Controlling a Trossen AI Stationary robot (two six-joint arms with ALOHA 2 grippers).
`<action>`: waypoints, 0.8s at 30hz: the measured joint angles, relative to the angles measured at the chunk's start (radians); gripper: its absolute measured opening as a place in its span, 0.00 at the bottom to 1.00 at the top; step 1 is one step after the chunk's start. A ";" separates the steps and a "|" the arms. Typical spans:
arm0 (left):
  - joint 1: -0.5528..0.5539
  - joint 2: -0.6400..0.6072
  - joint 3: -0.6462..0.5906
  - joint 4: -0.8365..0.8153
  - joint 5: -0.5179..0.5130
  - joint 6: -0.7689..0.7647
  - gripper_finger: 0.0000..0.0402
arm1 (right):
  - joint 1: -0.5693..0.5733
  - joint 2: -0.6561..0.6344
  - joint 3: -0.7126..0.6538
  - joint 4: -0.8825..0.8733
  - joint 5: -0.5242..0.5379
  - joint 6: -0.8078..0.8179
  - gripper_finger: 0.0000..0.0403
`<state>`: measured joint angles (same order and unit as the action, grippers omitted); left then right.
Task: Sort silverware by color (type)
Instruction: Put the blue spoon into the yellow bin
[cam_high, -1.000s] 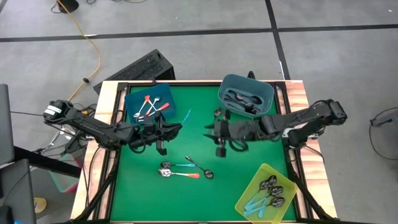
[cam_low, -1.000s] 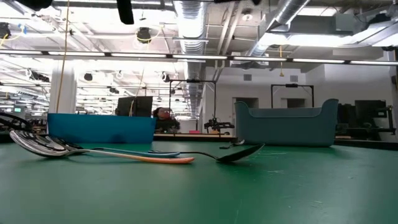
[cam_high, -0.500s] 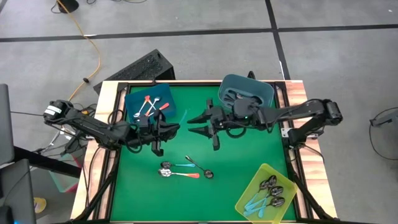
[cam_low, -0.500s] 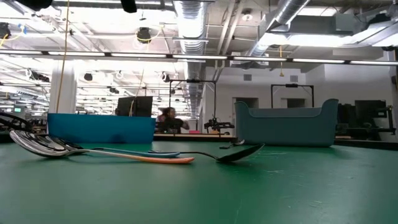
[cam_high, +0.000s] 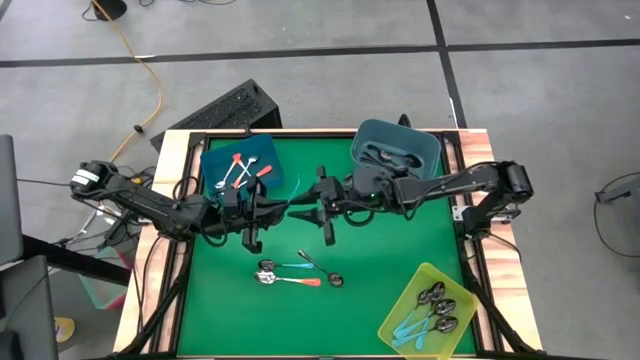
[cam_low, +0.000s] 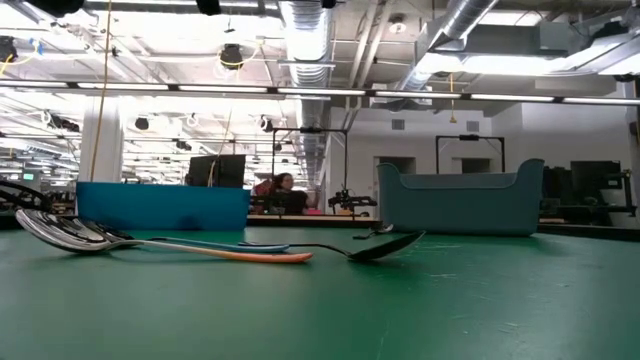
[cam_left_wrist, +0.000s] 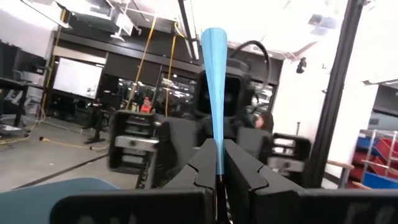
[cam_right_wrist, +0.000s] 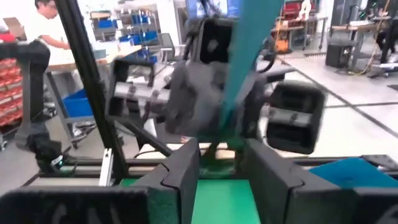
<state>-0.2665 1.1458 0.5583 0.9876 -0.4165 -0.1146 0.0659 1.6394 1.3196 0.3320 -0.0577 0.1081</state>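
Where one second ago the right gripper hung nearer the teal bin, it is now seen reaching across the middle of the green surface until its fingers, spread apart, are brought up to the raised tip of a light blue spoon that is clamped in the left gripper. A handover between the arms is judged to be under way, since the yellow-green bin holding the other blue-handled spoons lies on the right arm's side. From the left wrist view, the spoon's handle is shown as a slim, flat, pale blue strip, widening toward its end and standing up from between the closed fingers; its bowl is hidden. From the right wrist view, the same handle is blurred and appears teal, lined up with the gap between the open fingers, not yet gripped. Three spoons are left lying together on the surface, one orange-handled, one blue, one dark. Orange-handled spoons are gathered in the blue bin, dark ones in the teal bin.
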 joint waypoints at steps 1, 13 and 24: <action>-0.001 0.001 0.000 -0.002 0.003 0.000 0.00 | -0.004 -0.003 0.000 -0.006 0.000 0.000 0.37; 0.000 0.001 0.000 -0.009 0.001 0.002 0.00 | -0.035 -0.015 0.002 0.079 -0.001 -0.001 0.37; 0.000 0.001 0.000 -0.012 -0.007 0.024 0.00 | -0.035 -0.017 0.019 0.083 0.001 -0.003 0.30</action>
<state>-0.2665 1.1469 0.5583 0.9760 -0.4232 -0.0904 0.0307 1.6222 1.3388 0.4145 -0.0570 0.1051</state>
